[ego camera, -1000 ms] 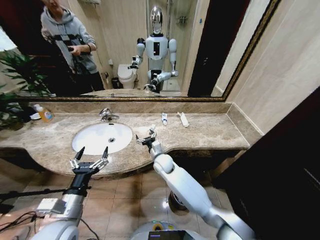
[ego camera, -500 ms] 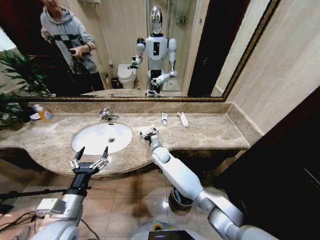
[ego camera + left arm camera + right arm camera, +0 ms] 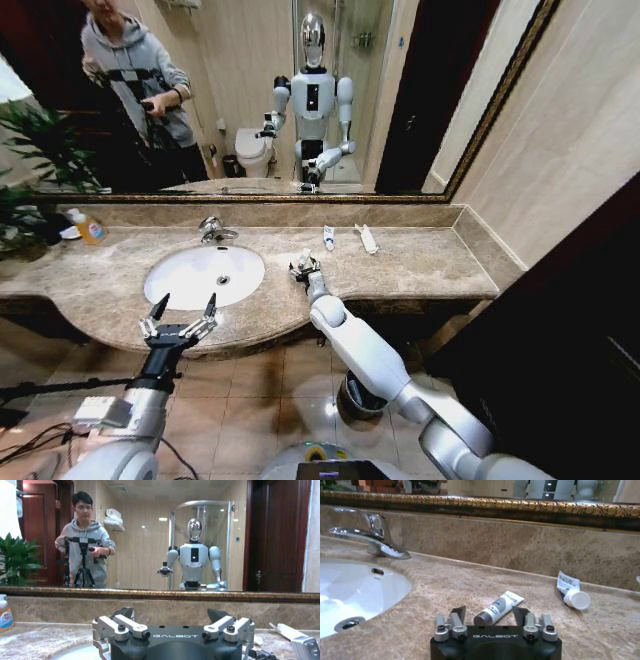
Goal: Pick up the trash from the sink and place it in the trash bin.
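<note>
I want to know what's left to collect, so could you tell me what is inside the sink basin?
The sink holds only its drain; no trash lies in it. The right gripper hovers over a small tube on the counter. The basin's near part is hidden.

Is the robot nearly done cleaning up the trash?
Not nearly. Done: nothing seen in the trash bin. In hand: the right gripper, open, straddles a tube on the counter. To do: two more pieces by the wall. The left gripper hovers open near the sink.
</note>
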{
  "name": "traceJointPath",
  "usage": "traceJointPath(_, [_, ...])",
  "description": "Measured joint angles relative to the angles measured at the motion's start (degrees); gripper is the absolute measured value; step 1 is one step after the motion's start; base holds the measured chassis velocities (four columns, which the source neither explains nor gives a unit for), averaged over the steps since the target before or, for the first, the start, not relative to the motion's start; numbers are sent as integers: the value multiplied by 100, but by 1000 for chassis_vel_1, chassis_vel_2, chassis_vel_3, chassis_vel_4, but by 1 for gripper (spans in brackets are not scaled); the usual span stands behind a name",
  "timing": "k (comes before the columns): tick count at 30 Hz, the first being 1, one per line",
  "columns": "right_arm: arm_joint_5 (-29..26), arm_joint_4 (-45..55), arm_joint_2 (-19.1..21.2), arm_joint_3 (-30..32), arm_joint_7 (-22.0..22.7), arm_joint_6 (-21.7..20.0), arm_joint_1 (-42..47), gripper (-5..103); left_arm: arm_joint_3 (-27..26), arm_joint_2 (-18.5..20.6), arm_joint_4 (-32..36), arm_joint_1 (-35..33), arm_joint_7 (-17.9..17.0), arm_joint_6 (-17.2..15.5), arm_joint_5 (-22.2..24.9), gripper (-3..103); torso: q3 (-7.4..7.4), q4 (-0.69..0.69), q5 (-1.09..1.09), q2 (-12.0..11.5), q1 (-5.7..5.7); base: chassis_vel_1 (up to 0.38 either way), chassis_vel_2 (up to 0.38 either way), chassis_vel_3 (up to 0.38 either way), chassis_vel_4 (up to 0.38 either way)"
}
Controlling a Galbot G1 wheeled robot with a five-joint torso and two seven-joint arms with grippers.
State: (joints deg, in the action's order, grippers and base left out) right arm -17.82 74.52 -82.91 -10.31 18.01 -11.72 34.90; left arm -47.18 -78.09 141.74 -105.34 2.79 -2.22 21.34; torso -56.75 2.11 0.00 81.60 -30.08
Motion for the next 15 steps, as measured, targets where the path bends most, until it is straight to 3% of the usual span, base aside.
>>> traceJointPath(5, [-7, 66, 124, -53, -3, -55, 26, 44, 0, 0, 0, 0, 0, 0, 0, 100, 0, 0, 0, 1, 0, 0, 0, 0, 0])
traceJointPath(8, [-21, 79, 196, -86, -4, -72, 48, 28, 0, 0, 0, 0, 0, 0, 0, 100, 0, 0, 0, 1, 0, 0, 0, 0, 0])
traceJointPath(10, [-23, 88, 201, -86, -5, -80, 56, 28, 0, 0, 0, 0, 0, 0, 0, 100, 0, 0, 1, 1, 0, 0, 0, 0, 0])
traceJointPath(11, [-31, 117, 220, -85, -20, -94, 72, 19, 0, 0, 0, 0, 0, 0, 0, 100, 0, 1, 0, 1, 0, 0, 0, 0, 0])
traceJointPath(15, [-56, 181, 263, -59, -37, -100, 104, 18, 0, 0, 0, 0, 0, 0, 0, 100, 0, 0, 0, 1, 0, 0, 0, 0, 0])
